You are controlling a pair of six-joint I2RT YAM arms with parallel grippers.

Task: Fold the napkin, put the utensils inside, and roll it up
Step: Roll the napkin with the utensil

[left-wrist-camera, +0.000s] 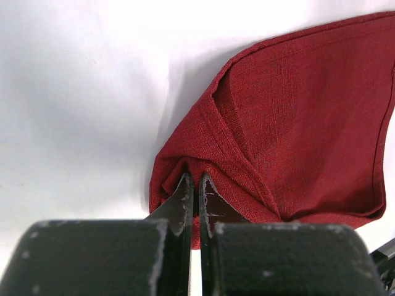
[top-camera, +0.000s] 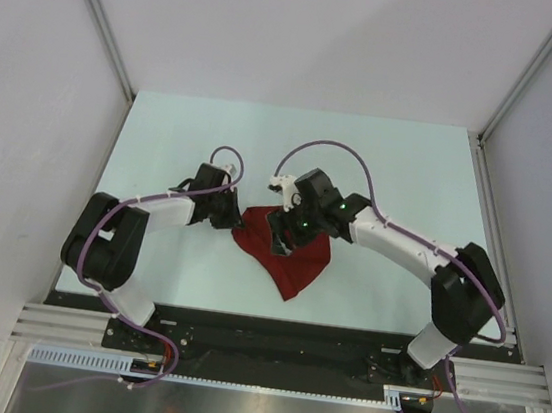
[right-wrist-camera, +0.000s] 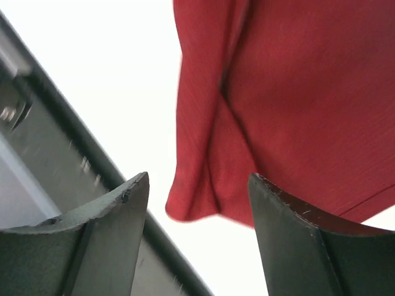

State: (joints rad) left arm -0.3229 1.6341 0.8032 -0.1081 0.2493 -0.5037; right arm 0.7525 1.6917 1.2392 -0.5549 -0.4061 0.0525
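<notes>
**Desk:** What does the overhead camera give us?

**Photographer:** Two white-and-black arms lean in over a pale table (top-camera: pixel 163 142). A dark red, plain woven cloth napkin (top-camera: pixel 287 260) lies crumpled between them near the table's middle, one corner pointing toward the bases. The left gripper (top-camera: pixel 232 219) meets its left edge. The right gripper (top-camera: pixel 280 239) hangs over its top.

**Desk:** And the wrist cameras?

**Photographer:** They show the fingers, which the overhead view hides. The left gripper (left-wrist-camera: pixel 192 180) has its black fingers pressed nearly together, pinching a folded corner of the napkin (left-wrist-camera: pixel 296 123). That view also shows a diagonal fold across the cloth and a hemmed edge. The right gripper (right-wrist-camera: pixel 197 179) is spread wide, with a doubled corner of the napkin (right-wrist-camera: pixel 296 92) between its tips. I can't tell whether it touches either finger. A dark band (right-wrist-camera: pixel 74 185) runs diagonally at left.
</notes>
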